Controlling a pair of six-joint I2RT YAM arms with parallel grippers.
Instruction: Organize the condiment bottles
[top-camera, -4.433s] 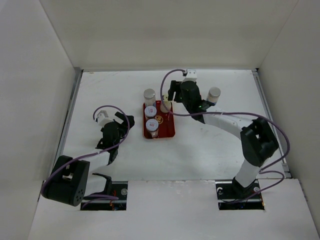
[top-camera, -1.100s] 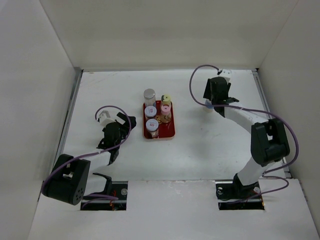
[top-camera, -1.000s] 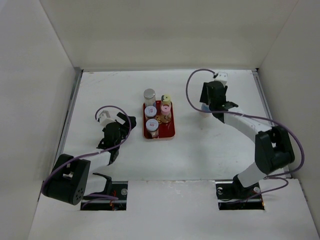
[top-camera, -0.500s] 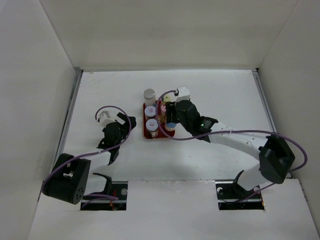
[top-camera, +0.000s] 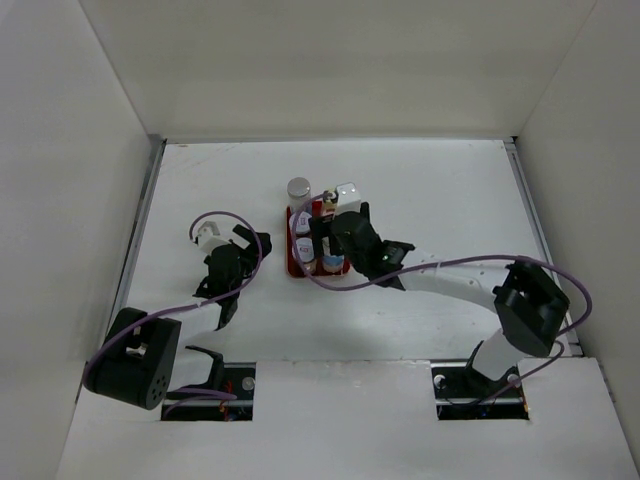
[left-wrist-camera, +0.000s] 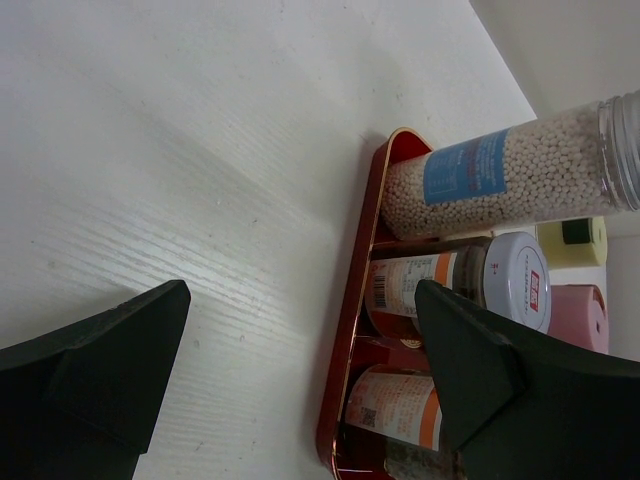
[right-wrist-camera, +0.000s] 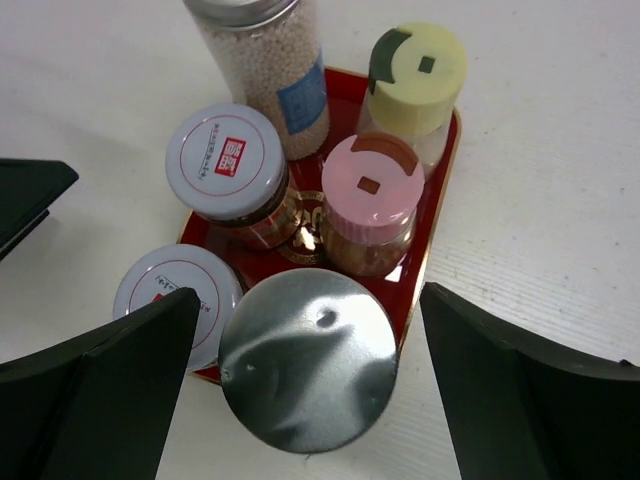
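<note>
Over the last free corner of the red tray (right-wrist-camera: 432, 235), right fingers (right-wrist-camera: 90, 390) flank the silver-capped bottle (right-wrist-camera: 305, 370) being placed; they have released it. Next: lift straight clear; left fingers (left-wrist-camera: 90, 370) gape empty.

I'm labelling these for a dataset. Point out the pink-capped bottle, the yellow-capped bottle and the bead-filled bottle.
pink-capped bottle (right-wrist-camera: 372, 185): right wrist view, centre of its cap.
yellow-capped bottle (right-wrist-camera: 415, 75): right wrist view, top of its cap.
bead-filled bottle (right-wrist-camera: 258, 68): right wrist view, its clear side wall.
</note>
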